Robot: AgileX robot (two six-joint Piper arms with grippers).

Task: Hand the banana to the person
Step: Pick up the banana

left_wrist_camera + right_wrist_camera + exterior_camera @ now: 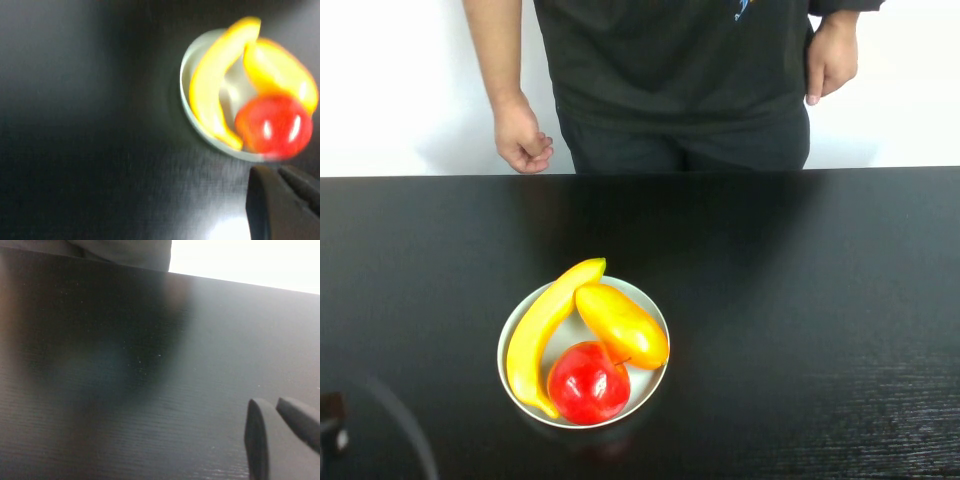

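The banana lies along the left side of a white bowl at the table's middle front, beside a yellow-orange mango-like fruit and a red apple. In the left wrist view the banana and the bowl show blurred. My left gripper hovers short of the bowl's near-left side, empty, its fingers together. Part of the left arm shows at the front left corner. My right gripper is over bare table, empty, fingers together. The person stands behind the table's far edge, one hand hanging, the other at the hip.
The black table stretches wide on both sides of the bowl. The person's hand hangs just beyond the far edge at the left, the other hand at the hip on the right.
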